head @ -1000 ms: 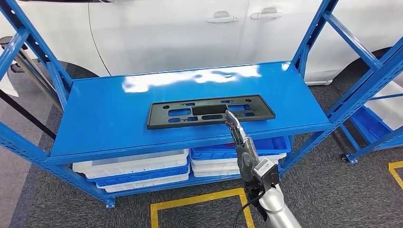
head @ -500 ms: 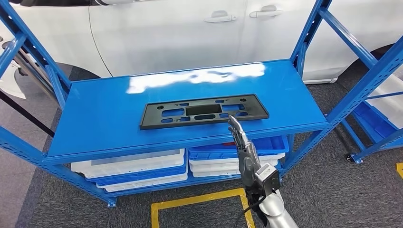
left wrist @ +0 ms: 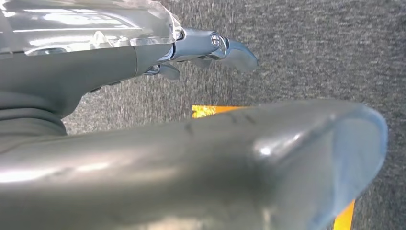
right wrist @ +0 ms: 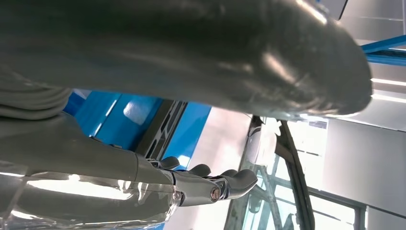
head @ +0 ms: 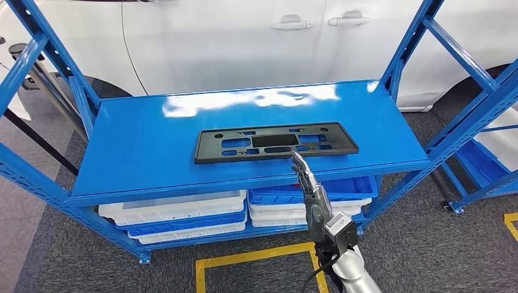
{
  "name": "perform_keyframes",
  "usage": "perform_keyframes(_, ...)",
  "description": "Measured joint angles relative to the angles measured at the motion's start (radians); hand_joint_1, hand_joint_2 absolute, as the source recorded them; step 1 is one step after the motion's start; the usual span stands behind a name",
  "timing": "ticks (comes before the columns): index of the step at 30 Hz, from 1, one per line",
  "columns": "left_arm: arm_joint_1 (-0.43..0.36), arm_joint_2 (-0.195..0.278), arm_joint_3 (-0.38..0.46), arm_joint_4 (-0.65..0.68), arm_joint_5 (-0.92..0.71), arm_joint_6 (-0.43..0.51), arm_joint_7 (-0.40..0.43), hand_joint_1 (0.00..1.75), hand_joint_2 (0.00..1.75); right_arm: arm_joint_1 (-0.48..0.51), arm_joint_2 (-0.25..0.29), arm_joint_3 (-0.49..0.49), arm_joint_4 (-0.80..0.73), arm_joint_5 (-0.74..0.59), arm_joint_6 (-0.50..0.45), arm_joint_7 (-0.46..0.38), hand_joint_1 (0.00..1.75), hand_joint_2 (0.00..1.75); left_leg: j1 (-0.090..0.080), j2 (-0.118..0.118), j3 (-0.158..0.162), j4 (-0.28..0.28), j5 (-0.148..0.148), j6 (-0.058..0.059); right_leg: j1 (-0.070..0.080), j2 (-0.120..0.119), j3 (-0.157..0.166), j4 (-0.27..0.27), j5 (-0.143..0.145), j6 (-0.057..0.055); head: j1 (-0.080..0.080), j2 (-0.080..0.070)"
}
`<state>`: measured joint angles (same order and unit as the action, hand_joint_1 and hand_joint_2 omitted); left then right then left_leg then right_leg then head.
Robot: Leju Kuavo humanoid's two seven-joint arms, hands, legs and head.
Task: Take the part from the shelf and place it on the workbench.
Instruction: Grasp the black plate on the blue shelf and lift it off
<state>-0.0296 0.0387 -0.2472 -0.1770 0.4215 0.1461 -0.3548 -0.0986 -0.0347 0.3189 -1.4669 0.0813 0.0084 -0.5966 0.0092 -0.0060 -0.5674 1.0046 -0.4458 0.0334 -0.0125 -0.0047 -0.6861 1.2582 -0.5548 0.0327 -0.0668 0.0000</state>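
Currently, stage: the reach toward the part is judged under way; nothing is held yet.
Part: a flat black plastic plate (head: 276,142) with cut-outs is seen lying flat on the blue shelf (head: 140,146), slightly toward 3 o'clock of the deck's middle, its long side parallel to the front edge.
Right hand: the right hand (head: 308,189) is raised at 6 o'clock of the part, fingers extended and apart, nothing gripped; its fingertips (head: 295,156) are seen just short of the plate's near edge. In the right wrist view the fingers (right wrist: 225,184) are only lightly curled and empty.
Left hand: the left hand (left wrist: 210,48) is hung over grey carpet with a yellow floor line; it is empty and loosely spread.
Surroundings: white and blue bins (head: 177,213) are stacked on the lower tier; a white car (head: 244,36) is parked at 12 o'clock.
Risk: the thin plate could be pushed toward 12 o'clock instead of lifted, since little edge is offered to the fingers; a one-sided grip could let it tilt and slip.
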Motion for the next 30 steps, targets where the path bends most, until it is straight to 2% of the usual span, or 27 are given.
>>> perform_keyframes(2, -0.001, -0.001, 0.000, 0.000, 0.000, 0.000, 0.000, 0.00, 0.00, -0.001, 0.000, 0.000, 0.000, 0.000, 0.000, 0.000, 0.00, 0.00, -0.001, -0.002, 0.003, 0.001, -0.002, -0.003, 0.001, 0.001, 0.070, -0.142, 0.068, -0.010, 0.000, 0.000)
perform_keyframes(3, -0.001, -0.001, 0.000, 0.000, 0.000, -0.001, 0.000, 0.00, 0.00, -0.002, 0.000, 0.000, 0.000, 0.000, 0.000, 0.000, 0.00, 0.00, -0.002, -0.003, 0.002, 0.002, -0.003, -0.007, 0.004, 0.002, 0.098, -0.202, 0.090, -0.015, 0.000, 0.000)
perform_keyframes(4, -0.002, -0.001, 0.000, 0.000, 0.000, -0.001, 0.000, 0.00, 0.00, -0.003, 0.000, 0.001, 0.000, 0.000, 0.000, 0.000, 0.00, 0.00, -0.003, -0.003, 0.002, 0.002, -0.003, -0.012, 0.007, 0.003, 0.114, -0.239, 0.099, -0.019, 0.000, 0.000)
perform_keyframes(6, -0.002, -0.002, 0.000, 0.000, 0.000, -0.002, 0.000, 0.00, 0.00, -0.004, 0.000, 0.004, 0.000, 0.001, 0.000, -0.001, 0.00, 0.00, -0.003, -0.003, 0.000, 0.001, -0.002, -0.023, 0.012, 0.003, 0.116, -0.252, 0.100, -0.026, 0.000, 0.000)
perform_keyframes(7, -0.002, -0.001, 0.000, 0.000, 0.000, -0.003, 0.000, 0.00, 0.00, -0.005, 0.000, 0.006, 0.000, 0.002, 0.000, -0.001, 0.00, 0.00, -0.002, -0.003, 0.000, 0.001, -0.004, -0.029, 0.010, 0.003, 0.117, -0.256, 0.102, -0.032, 0.000, 0.000)
perform_keyframes(8, -0.002, -0.001, 0.000, 0.000, 0.000, -0.003, -0.001, 0.00, 0.00, -0.005, 0.000, 0.009, 0.000, 0.002, 0.000, -0.002, 0.00, 0.00, -0.002, -0.002, -0.002, 0.009, -0.011, -0.034, 0.007, 0.002, 0.120, -0.261, 0.105, -0.038, 0.000, 0.000)
perform_keyframes(9, -0.002, 0.000, 0.000, 0.000, 0.000, -0.004, -0.001, 0.00, 0.00, -0.006, 0.001, 0.011, -0.001, 0.003, 0.000, -0.002, 0.00, 0.00, -0.002, -0.001, -0.013, 0.037, -0.030, -0.038, 0.004, 0.000, 0.122, -0.266, 0.108, -0.044, 0.000, 0.000)
perform_keyframes(10, -0.002, 0.000, 0.000, 0.000, 0.000, -0.004, -0.001, 0.00, 0.00, -0.007, 0.002, 0.013, -0.001, 0.004, 0.000, -0.003, 0.00, 0.00, -0.001, -0.001, -0.033, 0.083, -0.058, -0.042, 0.002, -0.002, 0.124, -0.270, 0.110, -0.047, 0.000, 0.000)
perform_keyframes(12, -0.002, 0.000, 0.000, 0.000, 0.000, -0.005, -0.002, 0.00, 0.00, -0.008, 0.002, 0.015, 0.000, 0.005, 0.001, -0.003, 0.00, 0.00, 0.001, 0.000, -0.093, 0.216, -0.123, -0.048, 0.004, -0.004, 0.124, -0.269, 0.109, -0.051, 0.000, 0.000)
perform_keyframes(13, -0.002, 0.000, 0.000, 0.000, 0.000, -0.005, -0.002, 0.00, 0.00, -0.008, 0.002, 0.015, 0.000, 0.006, 0.001, -0.003, 0.00, 0.00, 0.002, 0.000, -0.117, 0.266, -0.139, -0.050, 0.004, -0.005, 0.124, -0.268, 0.108, -0.051, 0.000, 0.000)
perform_keyframes(14, -0.001, 0.000, 0.000, 0.000, 0.000, -0.006, -0.002, 0.00, 0.00, -0.008, 0.002, 0.015, 0.000, 0.006, 0.001, -0.003, 0.00, 0.00, 0.002, 0.000, -0.127, 0.287, -0.137, -0.052, 0.005, -0.005, 0.124, -0.267, 0.107, -0.051, 0.000, 0.000)
perform_keyframes(15, 0.000, 0.000, 0.000, 0.000, 0.000, -0.006, -0.002, 0.00, 0.00, -0.008, 0.002, 0.015, 0.000, 0.006, 0.001, -0.003, 0.00, 0.00, 0.003, 0.000, -0.118, 0.267, -0.115, -0.052, 0.005, -0.005, 0.125, -0.265, 0.106, -0.051, 0.000, 0.000)
perform_keyframes(17, -0.001, 0.001, 0.000, 0.000, 0.000, -0.008, -0.003, 0.00, 0.00, -0.009, 0.002, 0.015, 0.000, 0.006, 0.000, -0.003, 0.00, 0.00, 0.004, 0.001, -0.055, 0.136, -0.048, -0.049, 0.005, -0.005, 0.127, -0.260, 0.100, -0.045, 0.000, 0.000)
perform_keyframes(19, -0.003, 0.002, 0.000, 0.000, 0.000, -0.009, -0.003, 0.00, 0.00, -0.012, 0.002, 0.015, 0.000, 0.006, 0.000, -0.002, 0.00, 0.00, 0.002, 0.002, -0.004, 0.029, -0.014, -0.039, 0.008, -0.005, 0.125, -0.252, 0.095, -0.036, 0.000, 0.000)
perform_keyframes(20, -0.004, 0.002, 0.000, 0.000, 0.000, -0.009, -0.003, 0.00, 0.00, -0.014, 0.002, 0.015, 0.000, 0.006, 0.000, -0.001, 0.00, 0.00, 0.000, 0.002, 0.003, 0.012, -0.015, -0.033, 0.010, -0.004, 0.124, -0.250, 0.094, -0.031, 0.000, 0.000)
perform_keyframes(23, -0.004, 0.002, 0.000, 0.000, 0.000, -0.010, -0.003, 0.00, 0.00, -0.020, 0.002, 0.016, -0.001, 0.007, 0.001, 0.001, 0.00, 0.00, -0.001, 0.001, 0.004, 0.007, -0.012, -0.015, 0.008, -0.004, 0.124, -0.248, 0.091, -0.015, 0.000, 0.000)
perform_keyframes(25, -0.004, 0.002, 0.000, 0.000, 0.000, -0.010, -0.003, 0.00, 0.00, -0.023, 0.002, 0.016, -0.002, 0.007, 0.001, 0.002, 0.00, 0.00, 0.001, 0.001, 0.008, 0.001, -0.008, -0.006, 0.005, -0.002, 0.115, -0.224, 0.074, -0.006, 0.000, 0.000)
perform_keyframes(27, -0.005, 0.002, 0.000, 0.000, 0.000, -0.010, -0.004, 0.00, 0.00, -0.026, 0.002, 0.016, -0.003, 0.007, 0.001, 0.002, 0.00, 0.00, 0.001, 0.001, 0.008, 0.000, -0.008, -0.001, 0.003, 0.000, 0.068, -0.128, 0.023, 0.001, 0.000, 0.000)
perform_keyframes(29, -0.005, 0.003, 0.000, 0.000, 0.000, -0.010, -0.004, 0.00, 0.00, -0.025, 0.002, 0.016, -0.002, 0.007, 0.001, 0.002, 0.00, 0.00, -0.001, 0.001, 0.008, 0.001, -0.010, 0.003, 0.001, 0.000, -0.002, 0.006, -0.028, 0.005, 0.000, 0.000)
perform_keyframes(30, -0.005, 0.003, 0.000, 0.000, 0.000, -0.010, -0.004, 0.00, 0.00, -0.025, 0.002, 0.016, -0.002, 0.007, 0.001, 0.002, 0.00, 0.00, -0.002, 0.000, 0.009, 0.001, -0.011, 0.004, 0.000, 0.000, -0.024, 0.040, -0.030, 0.006, 0.000, 0.000)
